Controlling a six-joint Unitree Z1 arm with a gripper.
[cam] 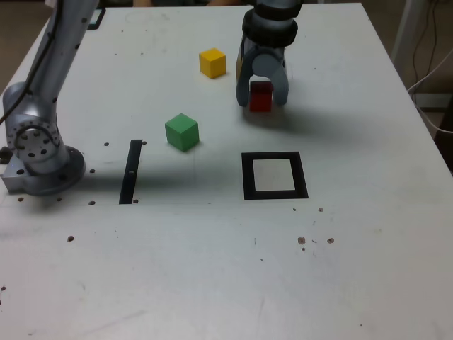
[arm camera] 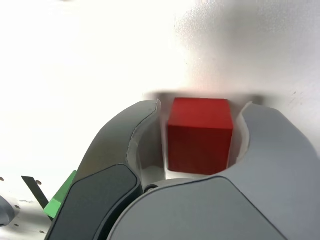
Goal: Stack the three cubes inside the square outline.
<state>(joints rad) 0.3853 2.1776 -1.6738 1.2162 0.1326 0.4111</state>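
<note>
My arm is smooth silver-grey metal tubing rising from a rounded base joint with a ring of small dark screw holes on its round cap. A ribbed black collar sits above my pincer, whose broad curved fingers are blue-grey with pale inner linings.

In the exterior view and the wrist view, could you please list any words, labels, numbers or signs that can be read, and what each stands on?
None can be read in either view.
The red cube, yellow cube and green cube have plain faces.
The square outline, black strip, table and gripper carry no visible lettering.
</note>
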